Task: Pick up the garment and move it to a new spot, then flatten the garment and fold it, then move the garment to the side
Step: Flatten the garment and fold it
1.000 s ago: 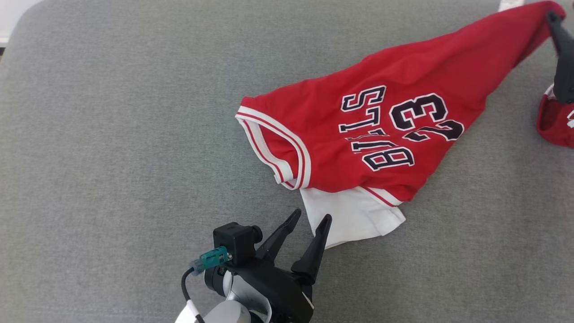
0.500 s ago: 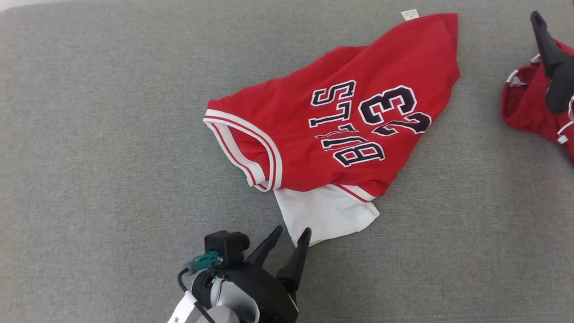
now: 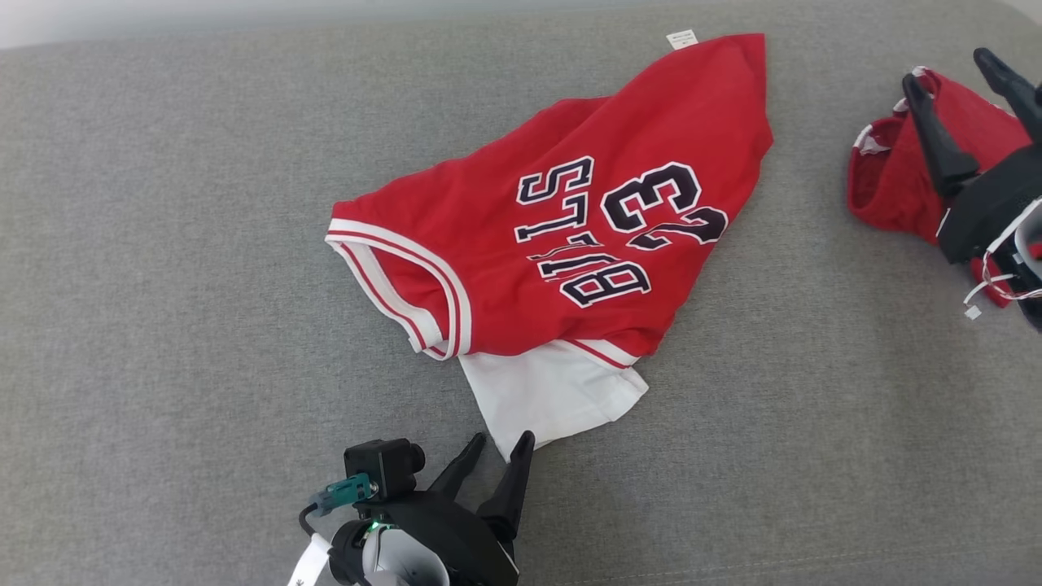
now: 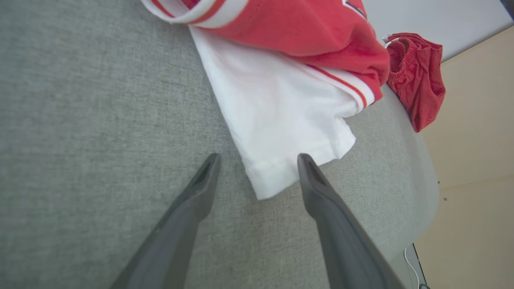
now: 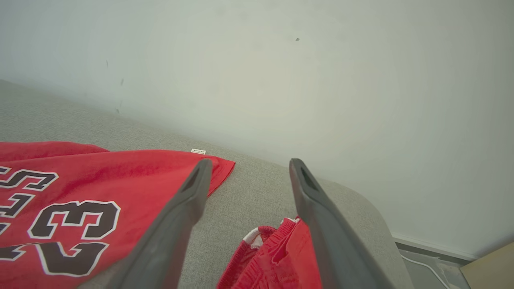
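Note:
The garment [image 3: 570,244] is a red jersey with "BULLS 23" lettering, white-trimmed armholes and a white sleeve [image 3: 549,395]. It lies crumpled on the grey cushion [image 3: 163,244]. My left gripper [image 3: 498,449] is open at the sleeve's near corner. In the left wrist view the white sleeve [image 4: 281,120] tapers to a corner between the fingers of the left gripper [image 4: 258,158], ungripped. My right gripper [image 3: 948,72] stands open at the far right, apart from the jersey's hem. The right wrist view has the right gripper [image 5: 249,162] open above the red shorts.
A second red piece, bunched shorts [image 3: 891,179], lies at the right beneath my right gripper, also seen as shorts [image 4: 417,80] and shorts [image 5: 277,257]. A pale wall [image 5: 281,60] rises behind the cushion. The cushion's right edge [image 4: 425,160] drops to a tan floor.
My right gripper has let go of the jersey's hem corner and drawn off right over the shorts. The hem has dropped flat. The camera has shifted; my left gripper stays by the sleeve.

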Available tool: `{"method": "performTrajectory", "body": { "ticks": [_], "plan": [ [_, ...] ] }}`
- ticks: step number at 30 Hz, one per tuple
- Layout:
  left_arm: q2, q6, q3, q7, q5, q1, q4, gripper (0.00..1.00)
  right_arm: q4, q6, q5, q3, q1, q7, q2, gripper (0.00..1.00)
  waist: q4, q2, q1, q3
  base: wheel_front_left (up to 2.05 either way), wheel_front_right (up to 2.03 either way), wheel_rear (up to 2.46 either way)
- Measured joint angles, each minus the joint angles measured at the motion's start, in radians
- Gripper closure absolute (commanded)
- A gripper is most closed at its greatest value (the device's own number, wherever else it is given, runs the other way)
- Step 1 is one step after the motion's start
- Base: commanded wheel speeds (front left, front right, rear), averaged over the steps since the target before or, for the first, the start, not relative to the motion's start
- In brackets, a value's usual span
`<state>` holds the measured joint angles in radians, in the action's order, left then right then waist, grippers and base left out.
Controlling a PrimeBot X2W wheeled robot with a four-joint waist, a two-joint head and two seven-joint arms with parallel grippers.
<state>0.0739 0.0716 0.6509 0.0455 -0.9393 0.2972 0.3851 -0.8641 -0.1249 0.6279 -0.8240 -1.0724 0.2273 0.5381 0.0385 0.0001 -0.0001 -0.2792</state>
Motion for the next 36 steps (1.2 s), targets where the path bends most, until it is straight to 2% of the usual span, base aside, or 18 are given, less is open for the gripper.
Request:
{"method": "performTrajectory", "body": {
  "ticks": [1,2,4,9,16,20,24,29,33,36],
  "plan": [
    [0.000,0.000,0.000,-0.002,0.000,0.000,0.003,0.18,0.008,0.000,0.000,-0.001,0.004,0.003,-0.001,0.00,0.004,0.0000,0.0000,0.002,0.00,0.00,0.00],
    [0.000,0.000,0.001,-0.007,0.000,0.000,0.006,0.53,0.017,0.000,0.000,-0.002,0.007,0.003,-0.003,0.00,0.009,0.0000,0.0000,0.003,0.00,0.00,0.00],
    [-0.002,0.000,0.001,-0.009,-0.001,0.001,0.015,1.00,0.031,0.000,0.006,-0.002,0.015,0.005,-0.009,0.00,0.017,0.0000,0.0000,0.006,0.00,0.00,0.00],
    [-0.008,0.003,-0.016,0.008,-0.007,0.003,0.023,1.00,0.059,0.000,0.016,0.013,0.056,0.013,0.003,0.00,0.029,0.0000,0.0000,0.016,0.00,0.00,0.00],
    [-0.010,-0.009,-0.094,0.108,-0.034,0.006,-0.046,1.00,0.092,0.011,0.066,0.053,0.182,0.022,0.017,0.00,0.011,0.0000,0.0000,0.040,0.00,0.00,0.00],
    [-0.005,-0.040,-0.130,0.165,-0.042,0.006,-0.150,1.00,0.110,0.021,0.096,0.063,0.279,0.022,0.011,0.00,-0.005,0.0000,0.0000,0.058,0.00,0.00,0.00],
    [0.023,-0.070,-0.157,0.176,-0.044,0.005,-0.288,1.00,0.121,0.030,0.124,0.079,0.346,0.022,-0.002,0.00,-0.021,0.0000,0.0000,0.080,0.00,0.00,0.00],
    [0.057,-0.100,-0.170,0.177,-0.045,0.004,-0.474,1.00,0.156,0.037,0.133,0.083,0.388,0.022,-0.048,0.00,-0.035,0.0000,0.0000,0.109,0.00,0.00,0.00],
    [0.078,-0.098,-0.181,0.172,-0.044,0.018,-0.582,1.00,0.178,0.037,0.133,0.082,0.396,0.022,-0.075,0.00,-0.035,-0.0001,-0.0001,0.129,0.00,0.00,0.00],
    [0.102,-0.077,-0.207,0.167,-0.032,0.041,-0.646,1.00,0.188,0.037,0.133,0.080,0.398,0.022,-0.094,0.00,-0.027,0.0000,-0.0001,0.137,0.00,0.00,0.00]
  ]
}}
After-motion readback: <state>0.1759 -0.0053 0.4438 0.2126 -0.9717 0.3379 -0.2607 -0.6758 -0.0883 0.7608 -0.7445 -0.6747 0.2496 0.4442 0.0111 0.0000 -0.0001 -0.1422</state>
